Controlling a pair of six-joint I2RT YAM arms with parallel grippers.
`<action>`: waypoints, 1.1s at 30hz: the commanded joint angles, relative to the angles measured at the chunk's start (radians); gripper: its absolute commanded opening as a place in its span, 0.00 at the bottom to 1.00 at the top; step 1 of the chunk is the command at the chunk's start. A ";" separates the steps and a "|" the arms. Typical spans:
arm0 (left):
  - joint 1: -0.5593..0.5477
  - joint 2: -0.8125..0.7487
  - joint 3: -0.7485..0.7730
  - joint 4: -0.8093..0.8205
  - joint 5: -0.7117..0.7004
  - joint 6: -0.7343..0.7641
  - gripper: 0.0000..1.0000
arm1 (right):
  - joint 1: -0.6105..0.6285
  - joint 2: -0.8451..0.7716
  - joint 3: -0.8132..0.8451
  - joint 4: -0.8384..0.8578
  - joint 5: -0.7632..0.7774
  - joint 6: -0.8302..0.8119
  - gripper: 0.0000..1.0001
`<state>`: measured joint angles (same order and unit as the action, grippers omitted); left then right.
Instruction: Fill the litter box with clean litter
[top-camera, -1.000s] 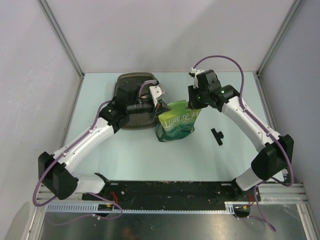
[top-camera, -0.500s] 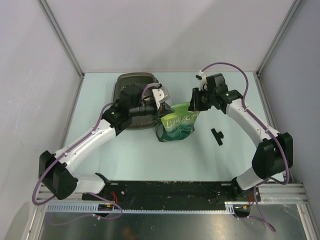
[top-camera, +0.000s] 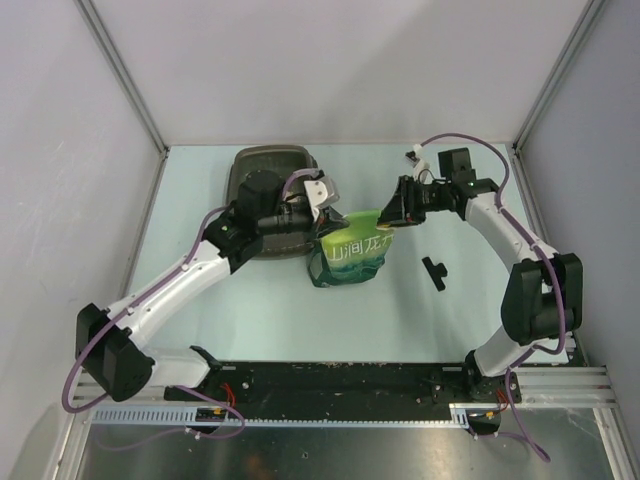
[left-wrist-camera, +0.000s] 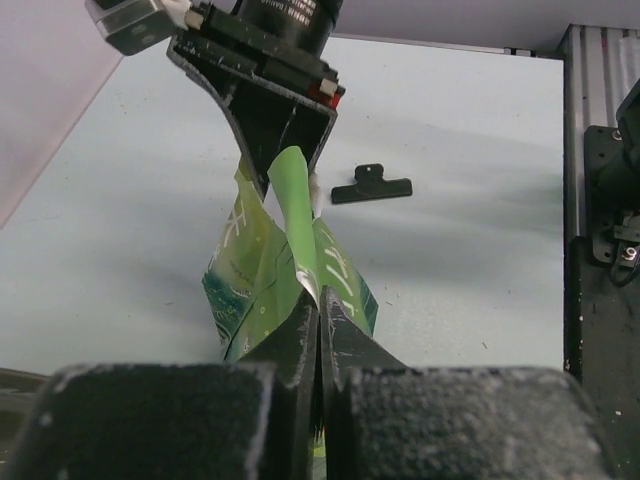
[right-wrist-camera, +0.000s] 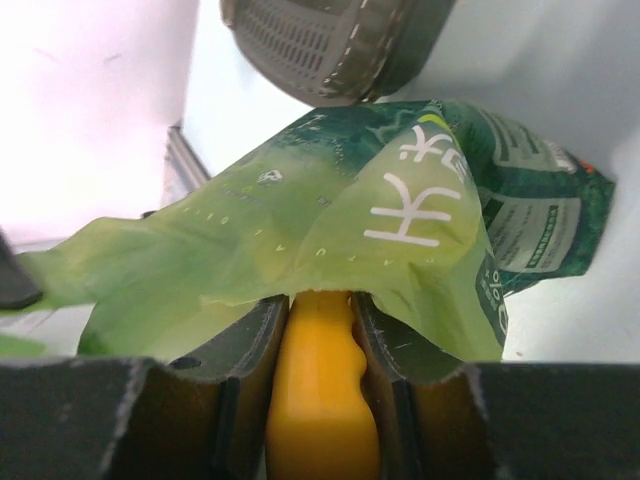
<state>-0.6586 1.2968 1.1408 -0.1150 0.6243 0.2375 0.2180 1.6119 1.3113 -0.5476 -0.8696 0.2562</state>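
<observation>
The green printed pouch (top-camera: 349, 256) stands in the middle of the table. My left gripper (top-camera: 327, 220) is shut on its top left edge; the left wrist view shows the closed fingertips (left-wrist-camera: 305, 318) pinching the green film (left-wrist-camera: 262, 268). My right gripper (top-camera: 387, 220) is at the pouch's top right, shut on the orange scoop handle (right-wrist-camera: 320, 400), whose front end is hidden inside the pouch mouth (right-wrist-camera: 400, 215). The dark litter box (top-camera: 262, 164) lies behind the pouch, mostly under my left arm; its ribbed floor (right-wrist-camera: 325, 45) shows in the right wrist view. No litter granules are visible.
A black clip (top-camera: 434, 272) lies on the table right of the pouch, also in the left wrist view (left-wrist-camera: 372, 184). Grey walls enclose the table on three sides. A black rail runs along the near edge.
My right arm has swung outward and its wrist turned, so the gripper now reaches the pouch mouth from the right. The pouch has shifted slightly left and forward. My left gripper keeps its hold.
</observation>
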 joint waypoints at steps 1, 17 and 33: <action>0.014 -0.073 0.014 -0.017 0.017 0.029 0.00 | -0.066 -0.020 -0.007 -0.055 -0.242 0.080 0.00; 0.068 -0.223 -0.044 -0.245 -0.047 0.221 0.00 | -0.157 0.020 0.034 0.070 -0.424 0.268 0.00; 0.088 -0.232 -0.039 -0.268 -0.049 0.250 0.00 | -0.181 0.005 0.218 -0.244 -0.224 0.120 0.00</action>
<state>-0.5880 1.1122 1.0912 -0.3687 0.5613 0.4644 0.0360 1.6608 1.4654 -0.6952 -1.1450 0.4088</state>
